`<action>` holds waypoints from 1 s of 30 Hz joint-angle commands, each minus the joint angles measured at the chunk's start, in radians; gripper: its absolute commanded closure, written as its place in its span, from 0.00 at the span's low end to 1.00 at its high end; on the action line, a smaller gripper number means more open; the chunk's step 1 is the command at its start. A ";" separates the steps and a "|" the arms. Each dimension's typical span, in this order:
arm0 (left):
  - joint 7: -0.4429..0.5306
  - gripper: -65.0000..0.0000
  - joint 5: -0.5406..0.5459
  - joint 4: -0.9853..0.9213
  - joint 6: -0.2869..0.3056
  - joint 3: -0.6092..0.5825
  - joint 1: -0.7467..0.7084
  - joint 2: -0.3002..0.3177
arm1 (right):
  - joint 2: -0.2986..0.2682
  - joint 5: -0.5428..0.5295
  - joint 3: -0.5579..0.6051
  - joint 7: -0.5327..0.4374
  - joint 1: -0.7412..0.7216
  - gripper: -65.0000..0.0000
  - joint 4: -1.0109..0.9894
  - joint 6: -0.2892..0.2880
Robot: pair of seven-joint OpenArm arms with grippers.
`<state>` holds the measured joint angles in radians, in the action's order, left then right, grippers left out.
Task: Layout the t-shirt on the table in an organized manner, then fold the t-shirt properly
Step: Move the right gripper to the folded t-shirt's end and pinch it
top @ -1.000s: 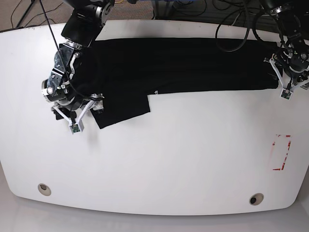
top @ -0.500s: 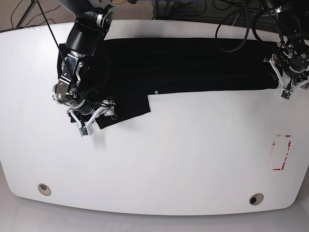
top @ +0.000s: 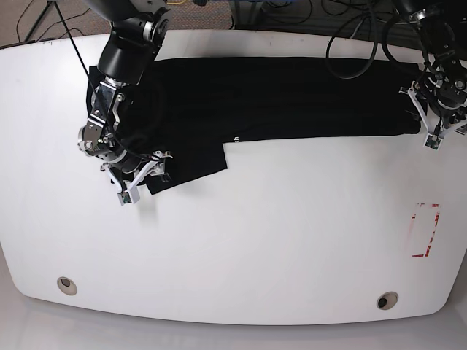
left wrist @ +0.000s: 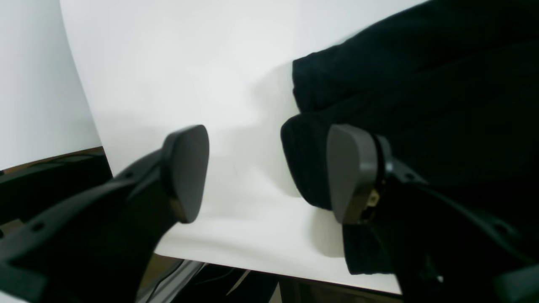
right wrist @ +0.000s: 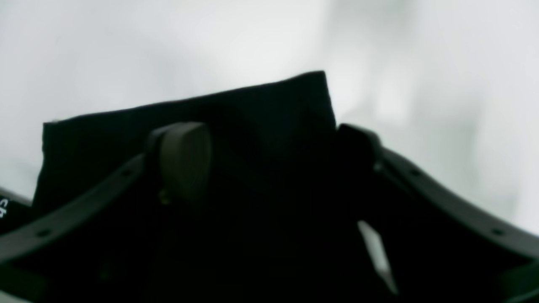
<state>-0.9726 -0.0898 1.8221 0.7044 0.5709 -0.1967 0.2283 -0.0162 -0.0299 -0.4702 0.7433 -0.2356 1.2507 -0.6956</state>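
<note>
Nearest the camera in the base view, two small round grommets (top: 67,285) sit in the table (top: 277,240) by its near edge, one toward the left corner and one toward the right; a red-and-white rectangle mark (top: 425,230) lies on the right side, a little farther back.

Beyond the bare middle, the t-shirt (top: 277,98) lies as a long black band across the far half of the table, running from left to right; a sleeve-like flap hangs toward the near side at its left end, with tiny white lettering (top: 235,139) at the band's near edge.

The right gripper (top: 144,175) is at that flap, on the left of the scene; in its wrist view both fingers straddle the black cloth with a wide gap between them, though the cloth's darkness hides whether the pads are pressing it.

The left gripper (top: 436,127) stands at the band's right end; its jaws are wide apart, one fingertip (left wrist: 185,170) over bare white table and the other against the rounded cloth edge, with nothing pinched between them.

Cables (top: 357,36) hang past the far edge.
</note>
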 commanded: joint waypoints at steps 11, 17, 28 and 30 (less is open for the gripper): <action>0.011 0.39 0.000 0.012 -0.006 0.002 0.036 0.016 | 0.011 0.000 0.001 0.042 0.000 0.46 0.031 -0.003; 0.011 0.39 0.000 0.012 -0.006 0.001 0.036 0.016 | 0.011 0.000 0.001 0.042 -0.001 0.78 0.036 -0.003; 0.011 0.39 0.000 0.011 -0.006 0.001 0.036 0.015 | 0.012 -0.037 0.001 0.126 0.031 1.00 0.192 -0.003; 0.011 0.39 -0.001 0.009 -0.006 0.001 0.036 0.015 | 0.011 -0.081 0.000 0.166 0.045 1.00 0.245 -0.003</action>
<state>-0.9726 -0.0898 1.8187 0.7044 0.5678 -0.1684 0.2279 0.0036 -0.0601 -0.4694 0.9085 -0.1799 1.4273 -0.6952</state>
